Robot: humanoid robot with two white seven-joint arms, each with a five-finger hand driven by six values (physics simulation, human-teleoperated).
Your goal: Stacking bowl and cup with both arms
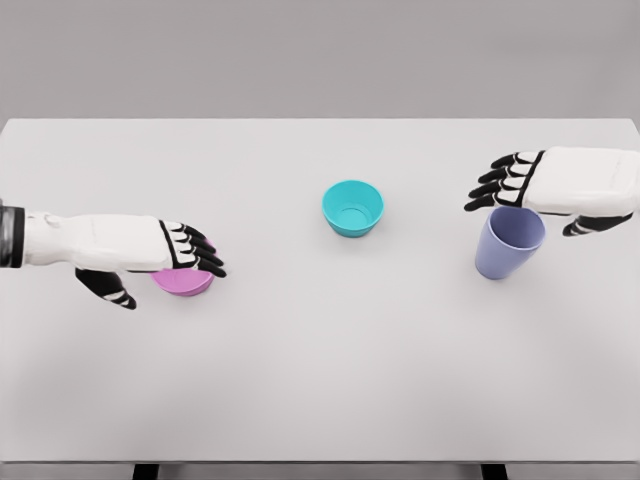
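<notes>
A teal bowl [352, 208] sits upright near the middle of the white table [320, 360]. At the left a pink bowl [183, 283] lies mostly hidden under my left hand [172, 266], whose fingers spread over its top and thumb hangs at its left; the fingers are not closed on it. At the right stands a lavender cup [508, 243], upright and open-topped. My right hand [535, 200] hovers just over its rim, fingers extended to the left and thumb to the right of the cup, holding nothing.
The table's far edge runs along the top of the view and its near edge along the bottom. Dark table legs [146, 471] show below the front edge.
</notes>
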